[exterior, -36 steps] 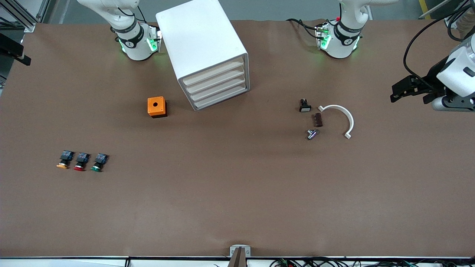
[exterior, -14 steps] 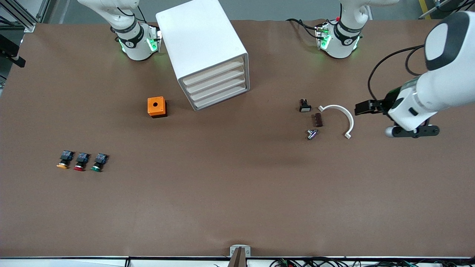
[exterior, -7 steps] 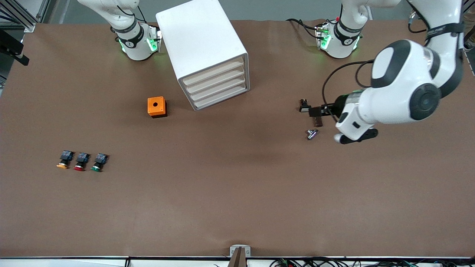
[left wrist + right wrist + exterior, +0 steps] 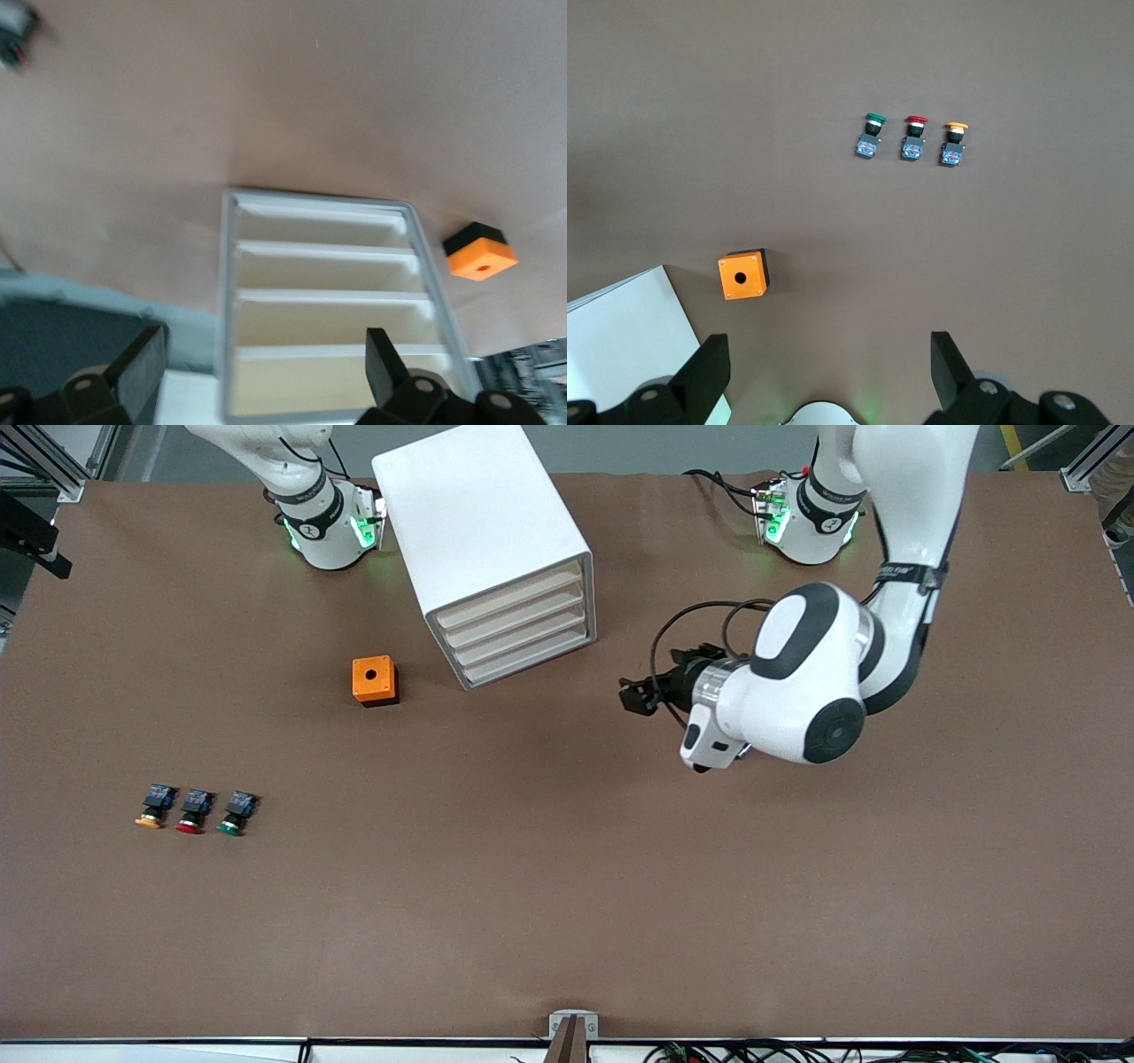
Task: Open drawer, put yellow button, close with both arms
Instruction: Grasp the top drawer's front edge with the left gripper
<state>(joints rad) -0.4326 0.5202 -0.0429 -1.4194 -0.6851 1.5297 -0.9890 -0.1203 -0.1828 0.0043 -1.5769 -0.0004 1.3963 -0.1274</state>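
Left hand [image 4: 631, 695] released near the shut drawer [image 4: 507, 599]; right hand [image 4: 824, 376] released, waiting

Three buttons [image 4: 912, 139], orange box [image 4: 742, 274]

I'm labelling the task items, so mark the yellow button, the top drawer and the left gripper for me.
yellow button [image 4: 149, 820]: front view, on its yellow-orange cap.
top drawer [image 4: 509, 600]: front view, middle of its beige front.
left gripper [image 4: 636, 697]: front view, between the open black fingertips.
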